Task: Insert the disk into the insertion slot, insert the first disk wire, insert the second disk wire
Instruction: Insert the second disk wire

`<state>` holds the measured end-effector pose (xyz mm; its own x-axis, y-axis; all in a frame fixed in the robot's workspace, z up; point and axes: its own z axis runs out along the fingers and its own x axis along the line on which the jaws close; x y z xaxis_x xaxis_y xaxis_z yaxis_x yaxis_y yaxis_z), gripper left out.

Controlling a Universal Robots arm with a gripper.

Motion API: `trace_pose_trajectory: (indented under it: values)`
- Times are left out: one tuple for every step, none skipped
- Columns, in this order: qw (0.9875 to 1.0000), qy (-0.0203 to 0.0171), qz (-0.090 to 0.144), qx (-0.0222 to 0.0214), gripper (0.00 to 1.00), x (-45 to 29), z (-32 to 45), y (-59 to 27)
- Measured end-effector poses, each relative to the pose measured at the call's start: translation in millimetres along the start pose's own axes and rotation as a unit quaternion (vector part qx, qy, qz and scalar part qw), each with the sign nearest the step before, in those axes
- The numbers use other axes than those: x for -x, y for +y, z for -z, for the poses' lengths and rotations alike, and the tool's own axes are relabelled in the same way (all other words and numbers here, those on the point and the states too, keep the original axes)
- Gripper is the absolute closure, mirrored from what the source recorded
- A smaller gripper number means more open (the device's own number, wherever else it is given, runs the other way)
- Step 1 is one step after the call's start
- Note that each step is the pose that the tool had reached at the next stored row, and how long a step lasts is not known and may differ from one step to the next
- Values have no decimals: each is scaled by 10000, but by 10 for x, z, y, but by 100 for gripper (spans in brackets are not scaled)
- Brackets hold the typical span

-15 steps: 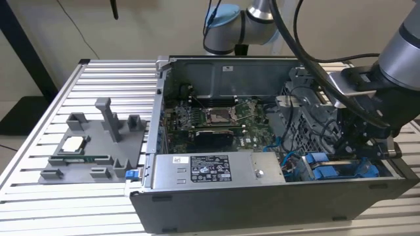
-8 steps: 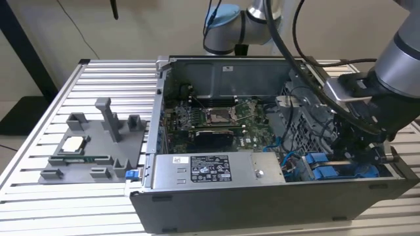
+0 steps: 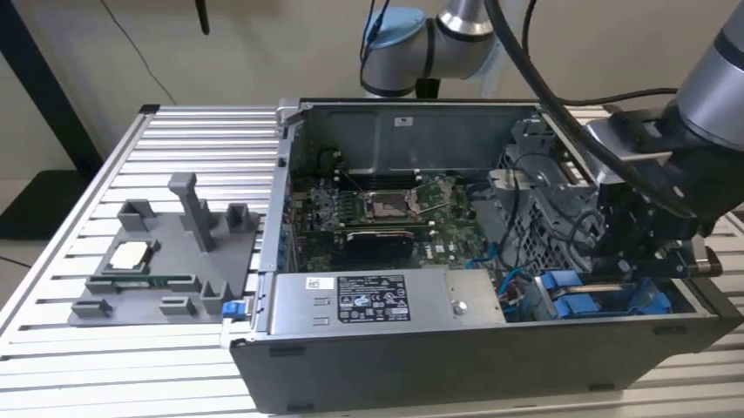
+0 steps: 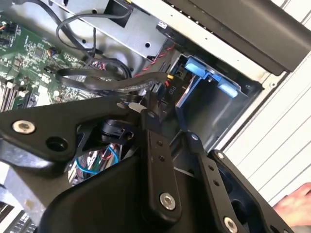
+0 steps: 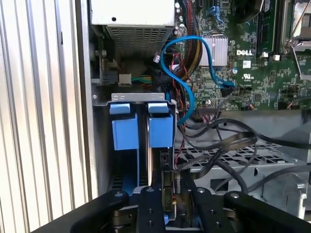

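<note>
Ribbed, bright, smooth aluminium bench (image 3: 186,139). Dull dark grey sheet-metal computer case (image 3: 465,366). Glossy bright blue plastic tabs on the insertion slot (image 5: 141,131). Matt black metal gripper (image 5: 167,213) links. Matt grey plastic fixture (image 3: 174,261).

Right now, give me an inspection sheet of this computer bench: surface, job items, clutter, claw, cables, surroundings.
Surface: ribbed metal table, carrying an open computer case.
Job's things: blue-railed insertion slot at the case corner; whether the disk is seated in it cannot be told.
Clutter: grey parts fixture on the table, at the exterior view's left of the case; silver power supply inside the case.
Claw: claw lowered into the case at the slot; part open.
Cables: blue data cable and black cables loose beside the slot.
Surroundings: beige wall.
</note>
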<state>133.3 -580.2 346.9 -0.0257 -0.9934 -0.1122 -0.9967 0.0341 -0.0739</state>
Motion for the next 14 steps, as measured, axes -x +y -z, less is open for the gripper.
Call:
trace_pose_trajectory:
  values:
    - [10000, -1, 0, 0, 70, 2, 21, -2]
    - [10000, 0, 0, 1, 70, 5, 47, -3]
    - [10000, 0, 0, 1, 70, 8, 73, -5]
    - [10000, 0, 0, 1, 70, 11, 93, -7]
    - [10000, 0, 0, 2, 70, 12, 106, -8]
    - [10000, 0, 0, 2, 70, 14, 120, -9]
    - [10000, 0, 0, 2, 70, 15, 133, -10]
    - [10000, 0, 0, 3, 70, 17, 150, -11]
    - [10000, 0, 0, 5, 70, 19, 169, -13]
    - [10000, 1, -1, 8, 70, 21, 188, -14]
    - [10000, 0, -1, 12, 70, 23, 205, -15]
    - [10000, 1, -2, 16, 70, 26, 226, -17]
    - [10000, 0, -2, 20, 70, 28, 247, -18]
    - [10000, 1, -2, 23, 70, 32, 278, -21]
